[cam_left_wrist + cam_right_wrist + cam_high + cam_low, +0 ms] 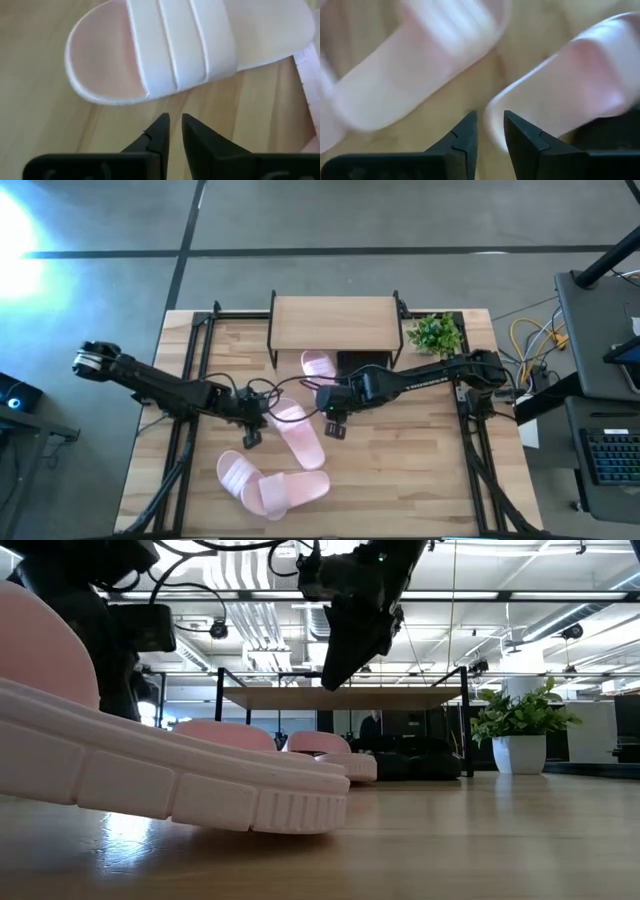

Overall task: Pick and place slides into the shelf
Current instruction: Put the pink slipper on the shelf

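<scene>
Left gripper point(252, 423) jaws narrow, empty, beside pink slide point(296, 432) | right gripper point(333, 418) jaws narrow, empty, mid-surface | shelf point(335, 326) far.

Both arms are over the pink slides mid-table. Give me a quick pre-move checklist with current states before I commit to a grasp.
1. Left gripper empty: ok, fingers nearly closed on nothing, must open.
2. Right gripper empty: ok, fingers narrowly apart, nothing between.
3. Target reachable: ok, middle pink slide lies flat between the arms.
4. Arms apart: cannot tell, they are close in the high view.
5. Shelf slot free: cannot tell; pink slide under the shelf and dark shapes sit there.
6. Stacked pink slides overlap: not ok for picking singly.
</scene>
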Tool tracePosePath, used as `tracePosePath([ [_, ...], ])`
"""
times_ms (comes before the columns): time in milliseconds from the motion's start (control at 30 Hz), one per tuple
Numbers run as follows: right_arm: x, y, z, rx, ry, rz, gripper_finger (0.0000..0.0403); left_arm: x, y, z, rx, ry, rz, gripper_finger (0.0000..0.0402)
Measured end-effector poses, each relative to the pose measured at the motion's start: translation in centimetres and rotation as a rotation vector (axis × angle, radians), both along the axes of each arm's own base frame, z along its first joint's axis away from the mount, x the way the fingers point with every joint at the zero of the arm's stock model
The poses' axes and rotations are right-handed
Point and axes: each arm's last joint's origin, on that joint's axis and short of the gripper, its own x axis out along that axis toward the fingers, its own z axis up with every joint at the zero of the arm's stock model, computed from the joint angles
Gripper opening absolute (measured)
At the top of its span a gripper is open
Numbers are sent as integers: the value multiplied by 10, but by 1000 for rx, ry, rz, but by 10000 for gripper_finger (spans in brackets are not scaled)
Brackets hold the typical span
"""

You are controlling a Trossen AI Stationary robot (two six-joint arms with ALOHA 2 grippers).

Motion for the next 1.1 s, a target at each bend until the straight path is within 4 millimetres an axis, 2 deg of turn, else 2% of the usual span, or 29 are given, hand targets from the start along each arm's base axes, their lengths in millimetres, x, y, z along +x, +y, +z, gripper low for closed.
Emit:
tracePosePath([
  [133,3,-4,2,-130,-29,10,104,-9,2,7,-24,-10,26,36],
  [367,9,-8,0,-381,1,207,172,-18,4,19,-48,-86,30,36],
  [467,9,-13,-8,-397,52,229,199,-22,5,23,-75,-98,47,36],
  [600,7,-14,-12,-396,90,236,216,-31,6,19,-117,-68,55,36],
  [767,6,-13,-13,-394,110,242,221,-39,7,17,-143,-31,79,36],
  [1100,5,-14,-14,-389,113,235,221,-42,8,21,-151,-50,75,36],
])
